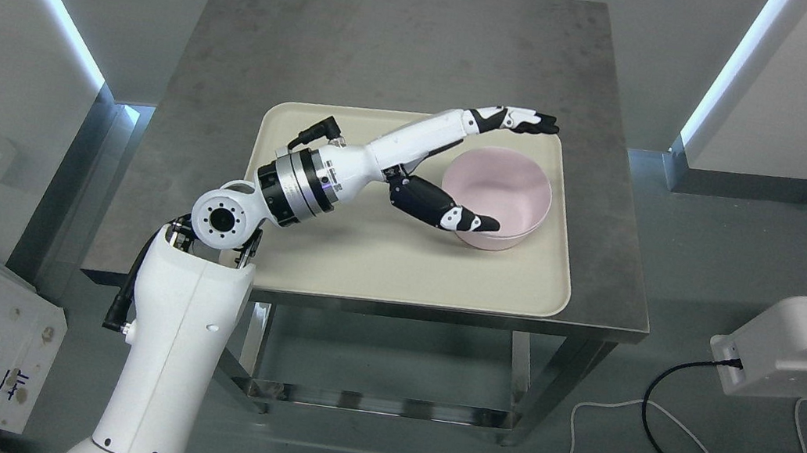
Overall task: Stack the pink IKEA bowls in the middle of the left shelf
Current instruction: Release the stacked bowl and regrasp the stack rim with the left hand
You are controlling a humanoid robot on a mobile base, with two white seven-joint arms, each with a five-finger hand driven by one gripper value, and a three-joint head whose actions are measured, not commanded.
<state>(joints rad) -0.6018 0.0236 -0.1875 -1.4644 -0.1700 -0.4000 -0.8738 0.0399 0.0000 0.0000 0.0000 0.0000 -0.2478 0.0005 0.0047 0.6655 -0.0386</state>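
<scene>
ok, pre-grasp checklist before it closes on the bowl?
1. Bowl upright on tray: ok.
2. Left hand open around bowl: ok, thumb at the near rim, fingers past the far rim.
3. Fingers touching the rim: cannot tell.
4. Bowl empty: ok.
5. Second bowl to stack on: not ok, none in view.
6. Shelf in view: not ok.

L hand (451, 166) spread wide around pink bowl (496, 198) on beige tray (398, 265) — thumb at rim, fingers (521, 121) past far side.
</scene>
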